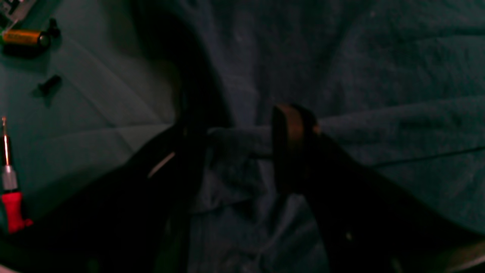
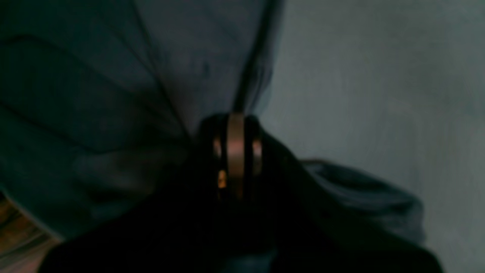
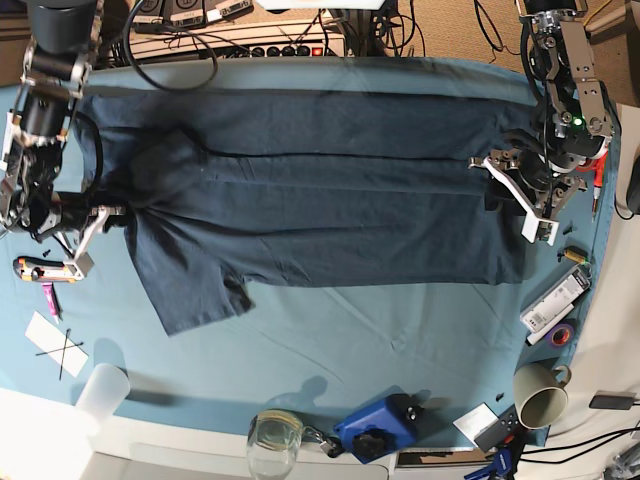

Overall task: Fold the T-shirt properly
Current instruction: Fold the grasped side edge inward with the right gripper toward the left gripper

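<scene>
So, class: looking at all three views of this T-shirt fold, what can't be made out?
- Base view: the T-shirt collar and its inside print are hidden by the fold.
- Left wrist view: very dark; the left tool hovers over cloth, but which edge is unclear.
- Right wrist view: blurred and dark; the right tool grips bunched fabric, pads obscured.
- Base view: labels on the clutter by the mug are too small.

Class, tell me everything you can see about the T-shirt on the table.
The T-shirt is dark slate-blue, soft-looking cloth, spread lengthwise across the teal table cloth. Long creases run along it, and one short sleeve juts toward the near edge. The left gripper hovers over one end and the right gripper pinches the other.
</scene>
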Controlling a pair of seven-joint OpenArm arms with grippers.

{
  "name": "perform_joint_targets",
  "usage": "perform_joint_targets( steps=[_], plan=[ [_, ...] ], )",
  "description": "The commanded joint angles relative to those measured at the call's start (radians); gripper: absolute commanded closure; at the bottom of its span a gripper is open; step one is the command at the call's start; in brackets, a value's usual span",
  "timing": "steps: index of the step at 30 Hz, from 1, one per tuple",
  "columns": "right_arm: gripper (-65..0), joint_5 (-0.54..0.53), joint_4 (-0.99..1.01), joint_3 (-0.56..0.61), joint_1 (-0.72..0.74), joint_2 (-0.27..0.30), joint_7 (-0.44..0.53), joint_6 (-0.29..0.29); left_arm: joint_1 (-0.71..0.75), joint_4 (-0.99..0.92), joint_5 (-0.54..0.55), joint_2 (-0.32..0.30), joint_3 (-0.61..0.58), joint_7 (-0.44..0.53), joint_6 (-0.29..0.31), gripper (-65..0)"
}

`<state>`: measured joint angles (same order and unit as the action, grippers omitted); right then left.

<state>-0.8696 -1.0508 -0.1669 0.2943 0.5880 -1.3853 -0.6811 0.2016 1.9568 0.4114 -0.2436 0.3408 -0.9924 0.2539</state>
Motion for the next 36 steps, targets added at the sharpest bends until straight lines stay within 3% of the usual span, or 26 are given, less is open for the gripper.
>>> perform_joint_targets(
  steps=[1, 8, 16, 20, 25, 28, 32, 36],
  plan=[
    [0.0, -0.013, -0.058, -0.013, -0.001, 0.033, -0.001, -0.002, -0.011, 0.016, 0.007, -0.008, 0.002, 0.022, -0.003, -28.8],
    [0.0, -0.013, -0.331, -0.161, -0.169, 0.038, -0.004, -0.002, -0.011, 0.016, 0.007, -0.008, 0.002, 0.021, -0.003, -28.8],
    [0.0, -0.016, -0.375, -0.241, -0.200, 0.036, -0.011, -0.002, -0.010, 0.016, 0.008, -0.005, 0.002, 0.021, -0.003, -28.8],
    [-17.9, -0.074, -0.375, -0.241, -0.200, 0.039, -0.011, -0.002, -0.010, 0.016, 0.007, -0.006, 0.002, 0.021, -0.003, -28.8],
    [-19.9, -0.128, -0.377, -0.249, -0.188, 0.049, -0.011, 0.002, 0.000, 0.016, 0.007, -0.006, 0.002, 0.021, -0.002, -28.8],
    [-19.9, -0.047, -0.376, -0.288, -0.155, 0.046, 0.002, -0.004, 0.000, 0.016, 0.007, -0.006, 0.002, 0.022, -0.002, -28.8],
    [-19.9, 0.079, -0.372, -0.301, -0.107, 0.041, 0.177, -0.003, -0.002, 0.016, 0.007, -0.005, 0.002, 0.023, -0.002, -28.8],
    [-19.9, 0.108, -0.291, -0.241, -0.031, 0.041, 0.192, 0.005, -0.002, 0.016, 0.007, -0.006, 0.002, 0.022, -0.002, -28.8]
  ],
)
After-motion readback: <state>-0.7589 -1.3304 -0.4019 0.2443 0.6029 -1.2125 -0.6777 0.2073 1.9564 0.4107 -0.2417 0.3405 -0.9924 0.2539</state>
